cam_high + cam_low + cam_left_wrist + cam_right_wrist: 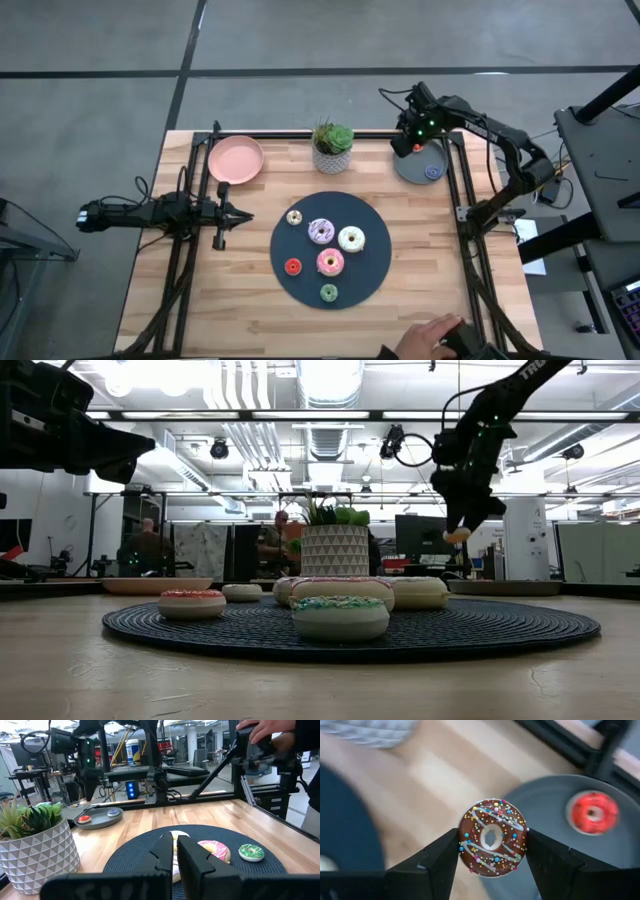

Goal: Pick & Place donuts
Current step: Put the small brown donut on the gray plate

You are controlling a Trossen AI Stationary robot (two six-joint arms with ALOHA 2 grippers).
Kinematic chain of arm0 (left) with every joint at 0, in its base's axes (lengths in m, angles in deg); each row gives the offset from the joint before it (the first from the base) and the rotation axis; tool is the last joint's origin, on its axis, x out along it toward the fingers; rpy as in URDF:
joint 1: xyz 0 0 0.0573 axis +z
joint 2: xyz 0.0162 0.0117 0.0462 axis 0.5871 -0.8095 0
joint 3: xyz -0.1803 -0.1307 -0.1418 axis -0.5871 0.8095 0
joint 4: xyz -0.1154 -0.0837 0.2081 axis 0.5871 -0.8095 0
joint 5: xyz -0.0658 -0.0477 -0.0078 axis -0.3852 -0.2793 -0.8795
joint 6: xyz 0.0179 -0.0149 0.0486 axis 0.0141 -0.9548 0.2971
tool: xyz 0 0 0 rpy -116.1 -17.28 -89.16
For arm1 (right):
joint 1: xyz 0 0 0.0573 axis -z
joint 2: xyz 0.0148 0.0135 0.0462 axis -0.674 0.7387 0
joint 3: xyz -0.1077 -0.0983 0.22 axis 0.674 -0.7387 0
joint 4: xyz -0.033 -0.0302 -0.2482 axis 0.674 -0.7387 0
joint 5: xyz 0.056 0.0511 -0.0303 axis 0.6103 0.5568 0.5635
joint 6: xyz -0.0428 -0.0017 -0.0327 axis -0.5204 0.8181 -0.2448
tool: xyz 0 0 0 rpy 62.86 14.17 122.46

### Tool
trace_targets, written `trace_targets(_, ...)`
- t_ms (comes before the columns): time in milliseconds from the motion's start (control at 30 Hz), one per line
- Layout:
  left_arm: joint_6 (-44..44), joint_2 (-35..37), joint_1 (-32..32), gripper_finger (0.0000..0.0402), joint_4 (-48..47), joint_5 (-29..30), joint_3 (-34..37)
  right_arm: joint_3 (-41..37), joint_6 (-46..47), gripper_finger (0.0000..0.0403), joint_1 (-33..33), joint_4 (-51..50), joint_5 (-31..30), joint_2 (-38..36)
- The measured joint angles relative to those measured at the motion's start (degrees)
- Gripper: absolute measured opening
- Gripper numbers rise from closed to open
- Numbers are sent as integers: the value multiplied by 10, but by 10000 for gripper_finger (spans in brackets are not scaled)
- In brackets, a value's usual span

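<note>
Six donuts [322, 232] lie on the disc [375, 262] mid-worktop [250, 310]; potted plant [332, 148] behind, plates [236, 160] at both back corners.

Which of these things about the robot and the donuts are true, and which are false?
1. The right hand holds a brown donut. True.
2. The grey plate already has a green donut on it. False: a red donut and a blue donut lie there.
3. The left hand is wide open. False: it is shut.
4. The pink plate has no donuts on it. True.
5. The plant pot stands on the dark mat. False: it stands on the table, beside the mat.
</note>
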Motion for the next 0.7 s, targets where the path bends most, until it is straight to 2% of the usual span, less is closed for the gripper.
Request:
trace_targets(167, 0, 0, 0, 0, 0, 0, 0, -34, 27, 210, 0, 42, -120, 0)
trace_targets(700, 0, 0, 0, 0, 0, 0, 0, -103, 40, 210, 0, 142, -121, 0)
